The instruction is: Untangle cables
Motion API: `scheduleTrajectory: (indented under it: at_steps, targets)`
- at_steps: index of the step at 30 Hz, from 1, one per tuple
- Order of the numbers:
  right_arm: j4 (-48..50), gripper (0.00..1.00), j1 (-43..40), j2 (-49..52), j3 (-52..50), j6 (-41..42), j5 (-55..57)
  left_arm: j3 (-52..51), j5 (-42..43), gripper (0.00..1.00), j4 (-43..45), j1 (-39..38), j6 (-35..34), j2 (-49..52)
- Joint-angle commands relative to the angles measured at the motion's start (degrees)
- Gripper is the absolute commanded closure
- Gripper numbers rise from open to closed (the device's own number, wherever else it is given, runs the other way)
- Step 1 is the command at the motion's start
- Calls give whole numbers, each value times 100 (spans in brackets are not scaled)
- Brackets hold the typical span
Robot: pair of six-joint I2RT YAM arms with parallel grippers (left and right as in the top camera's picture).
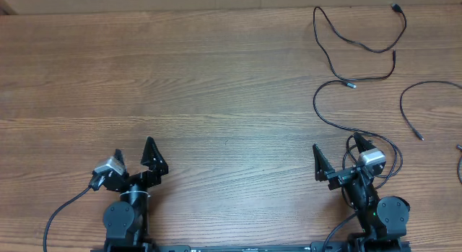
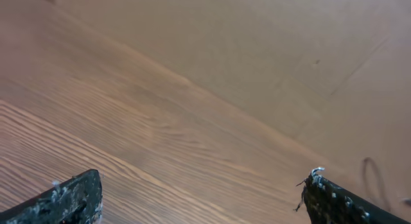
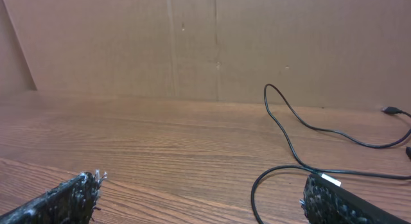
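wooden tabletop: cables lie as separate strands, far right; untangling looks nearly done. your left tool and right tool stand spread, empty.

Wooden table — cardboard backdrop

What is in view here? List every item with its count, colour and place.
table: one, brown wood, under everything
cables: at least three strands, black, on the table's far right, one looping back beside the right gripper
cardboard wall: one, tan, along the table's far edge
left gripper: one, black, open, near edge on the left, holding nothing
right gripper: one, black, open, near edge on the right, holding nothing
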Motion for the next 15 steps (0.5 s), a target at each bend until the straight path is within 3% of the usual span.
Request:
scheduleTrajectory:
  at_steps: [1, 4, 8, 15]
  targets:
    - [31, 0, -15, -52, -61, 35, 35, -42, 330, 0, -20, 155, 1707, -72]
    - [31, 0, -15, -52, -61, 35, 35, -39, 503, 0, -42, 166, 2406, -74]
    - [31, 0, -15, -52, -61, 35, 33, -39, 601, 1, -59, 166, 2798, -74]
    - [31, 0, -15, -52, -61, 35, 33, -39, 800, 0, -81, 422, 2957, -74]
